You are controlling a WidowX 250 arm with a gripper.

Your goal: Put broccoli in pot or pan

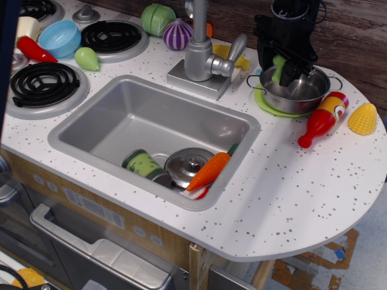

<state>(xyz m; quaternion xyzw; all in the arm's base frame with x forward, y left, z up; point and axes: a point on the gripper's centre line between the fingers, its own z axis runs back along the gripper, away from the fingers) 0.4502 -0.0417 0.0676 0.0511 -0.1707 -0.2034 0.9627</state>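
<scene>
The shiny steel pot with two loop handles stands on a green mat at the back right of the counter. My black gripper hangs right over the pot's left side, shut on the light-green broccoli, which shows between the fingers just above the pot's rim. Only part of the broccoli is visible; the rest is hidden by the fingers.
A grey sink holds a steel lid, a carrot and a green can. A tap stands left of the pot. A red bottle and corn lie to its right. A cabbage, an onion and a pale pear are at the back.
</scene>
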